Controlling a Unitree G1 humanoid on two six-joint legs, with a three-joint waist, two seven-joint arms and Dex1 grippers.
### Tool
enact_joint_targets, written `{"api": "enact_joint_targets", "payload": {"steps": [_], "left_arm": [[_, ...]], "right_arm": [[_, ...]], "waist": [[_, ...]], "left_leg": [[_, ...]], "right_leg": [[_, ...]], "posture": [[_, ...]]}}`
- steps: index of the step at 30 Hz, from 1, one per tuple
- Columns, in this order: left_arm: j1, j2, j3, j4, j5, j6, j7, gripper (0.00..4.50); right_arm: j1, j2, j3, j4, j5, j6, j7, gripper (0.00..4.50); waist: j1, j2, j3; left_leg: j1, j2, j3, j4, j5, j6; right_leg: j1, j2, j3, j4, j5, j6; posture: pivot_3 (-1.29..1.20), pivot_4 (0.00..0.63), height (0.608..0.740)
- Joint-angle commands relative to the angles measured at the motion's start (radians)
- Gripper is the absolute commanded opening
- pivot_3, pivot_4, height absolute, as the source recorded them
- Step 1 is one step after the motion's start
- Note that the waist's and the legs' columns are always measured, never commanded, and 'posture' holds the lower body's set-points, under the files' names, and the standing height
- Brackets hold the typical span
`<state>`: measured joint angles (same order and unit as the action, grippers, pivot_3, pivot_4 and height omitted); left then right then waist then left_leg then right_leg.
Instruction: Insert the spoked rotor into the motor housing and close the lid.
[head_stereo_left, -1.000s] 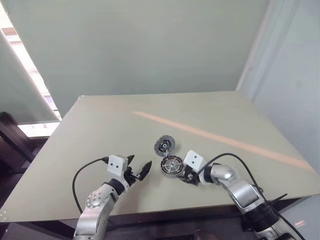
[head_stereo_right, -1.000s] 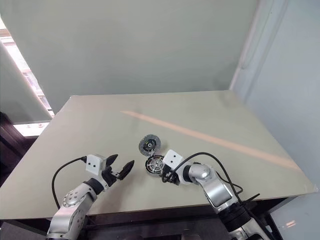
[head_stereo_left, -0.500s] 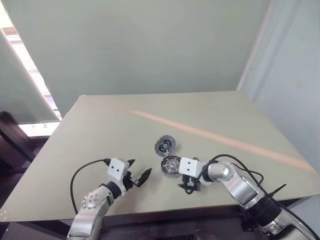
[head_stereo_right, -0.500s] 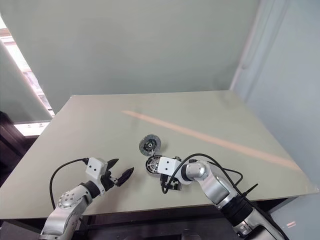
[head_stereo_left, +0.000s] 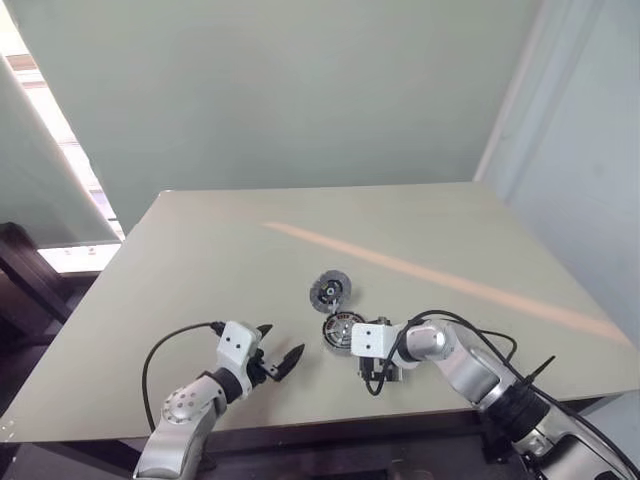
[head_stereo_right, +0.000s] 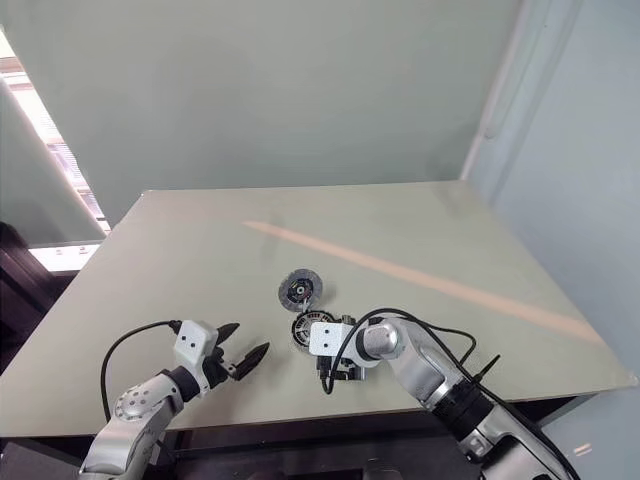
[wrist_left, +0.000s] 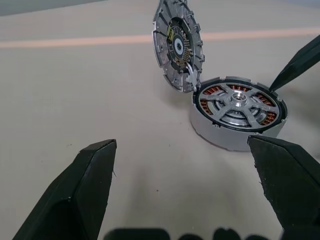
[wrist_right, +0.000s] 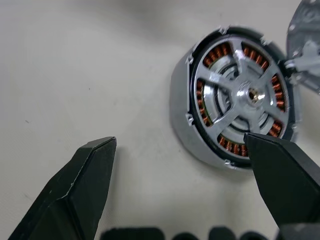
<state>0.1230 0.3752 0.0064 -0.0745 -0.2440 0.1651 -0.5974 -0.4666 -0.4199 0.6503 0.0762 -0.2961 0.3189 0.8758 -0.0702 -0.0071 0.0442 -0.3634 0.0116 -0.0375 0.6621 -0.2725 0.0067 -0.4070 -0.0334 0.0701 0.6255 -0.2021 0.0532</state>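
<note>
The motor housing (wrist_left: 239, 112) sits on the table, and the silver spoked rotor (wrist_right: 252, 93) lies inside it over the copper windings. The grey lid (wrist_left: 177, 45) stands tilted up at the housing's far rim, its inner face showing. My right gripper (wrist_right: 177, 145) is open and hangs tilted down just in front of the housing, one finger (wrist_right: 280, 175) over its near rim; it holds nothing. My left gripper (wrist_left: 182, 150) is open and empty, a short way to the housing's left and pointing toward it. From the head, the housing (head_stereo_left: 343, 332) lies between both grippers, with the lid (head_stereo_left: 329, 291) behind it.
The beige table (head_stereo_left: 200, 260) stretches wide around the parts, with a pale orange streak (head_stereo_left: 450, 280) running across it. The front edge is close below both arms. Black cables (head_stereo_left: 480, 335) loop off the right wrist.
The right wrist has rolled and swung a little leftward, so its gripper now points more steeply down in front of the housing, jaws slightly wider. The left gripper stays about where it was.
</note>
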Motion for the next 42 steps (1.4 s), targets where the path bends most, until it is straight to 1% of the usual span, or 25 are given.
{"api": "enact_joint_targets", "payload": {"steps": [1, 9, 16, 24, 27, 28, 37, 38, 39, 42], "left_arm": [[-0.007, 0.000, -0.008, -0.021, 0.006, -0.022, -0.008, 4.50], [-0.010, 0.001, -0.014, -0.014, 0.013, -0.027, -0.018, 4.50], [-0.003, -0.005, -0.026, -0.017, 0.017, -0.032, -0.017, 4.50], [0.015, -0.013, -0.034, -0.021, 0.023, -0.040, -0.011, 4.50], [0.019, -0.018, -0.036, -0.025, 0.025, -0.041, -0.010, 4.50], [0.021, -0.019, -0.036, -0.026, 0.026, -0.041, -0.010, 4.50], [0.022, -0.024, -0.038, -0.026, 0.028, -0.044, -0.014, 4.50], [0.021, -0.024, -0.038, -0.025, 0.029, -0.045, -0.014, 4.50], [0.019, -0.024, -0.039, -0.023, 0.029, -0.045, -0.014, 4.50], [0.011, -0.027, -0.040, -0.016, 0.031, -0.048, -0.015, 4.50]], "right_arm": [[-0.047, 0.002, -0.001, 0.006, -0.031, -0.017, 0.009, 4.46], [-0.121, 0.003, 0.053, 0.047, -0.087, -0.026, 0.096, 4.46], [-0.189, 0.022, 0.117, 0.133, -0.148, -0.051, 0.162, 4.46], [-0.230, 0.056, 0.133, 0.218, -0.179, -0.097, 0.179, 4.46], [-0.230, 0.068, 0.127, 0.235, -0.183, -0.107, 0.172, 3.91], [-0.228, 0.071, 0.123, 0.239, -0.184, -0.109, 0.168, 3.64], [-0.214, 0.083, 0.099, 0.245, -0.186, -0.098, 0.166, 0.51], [-0.212, 0.085, 0.096, 0.244, -0.184, -0.096, 0.167, 0.27], [-0.212, 0.086, 0.093, 0.243, -0.183, -0.094, 0.169, 0.15], [-0.211, 0.089, 0.086, 0.241, -0.181, -0.090, 0.171, 0.09]], "waist": [[0.000, 0.000, 0.000], [0.000, 0.000, 0.000], [0.000, 0.000, 0.000], [-0.001, 0.000, 0.000], [-0.001, 0.001, 0.000], [-0.001, 0.001, -0.001], [-0.004, 0.000, -0.002], [-0.005, 0.000, -0.002], [-0.005, 0.000, -0.002], [-0.004, 0.000, -0.002]], "left_leg": [[0.000, 0.000, 0.000, 0.000, 0.000, 0.000], [0.000, 0.000, 0.000, 0.000, 0.000, 0.000], [0.001, 0.000, 0.000, 0.000, 0.000, 0.000], [0.002, 0.000, 0.000, 0.000, 0.000, 0.000], [0.003, 0.000, 0.000, 0.001, 0.000, 0.000], [0.003, 0.000, 0.000, 0.001, 0.000, 0.000], [0.003, 0.000, 0.000, 0.001, 0.000, 0.000], [0.004, 0.000, 0.000, 0.001, 0.000, 0.000], [0.004, 0.000, 0.000, 0.001, 0.000, 0.000], [0.004, 0.000, 0.000, 0.002, 0.001, 0.000]], "right_leg": [[0.000, 0.000, 0.000, 0.000, 0.000, 0.000], [0.000, 0.000, 0.000, 0.000, 0.000, 0.000], [0.000, 0.000, 0.000, 0.001, 0.000, 0.000], [0.001, 0.000, 0.000, 0.002, 0.000, 0.000], [0.002, 0.000, 0.000, 0.003, 0.000, 0.000], [0.002, 0.000, 0.000, 0.003, 0.000, 0.000], [0.002, 0.000, 0.000, 0.003, 0.000, 0.000], [0.002, 0.000, 0.000, 0.003, 0.000, 0.000], [0.002, 0.000, 0.000, 0.004, 0.000, 0.000], [0.001, 0.000, 0.000, 0.006, 0.000, 0.000]], "posture": [[0.00, 0.000, 0.740], [0.00, 0.000, 0.740], [0.00, 0.000, 0.740], [0.00, 0.000, 0.740], [0.00, 0.000, 0.740], [0.00, 0.000, 0.740], [0.00, 0.000, 0.740], [0.00, 0.000, 0.740], [0.00, 0.000, 0.740], [0.00, 0.000, 0.740]]}}
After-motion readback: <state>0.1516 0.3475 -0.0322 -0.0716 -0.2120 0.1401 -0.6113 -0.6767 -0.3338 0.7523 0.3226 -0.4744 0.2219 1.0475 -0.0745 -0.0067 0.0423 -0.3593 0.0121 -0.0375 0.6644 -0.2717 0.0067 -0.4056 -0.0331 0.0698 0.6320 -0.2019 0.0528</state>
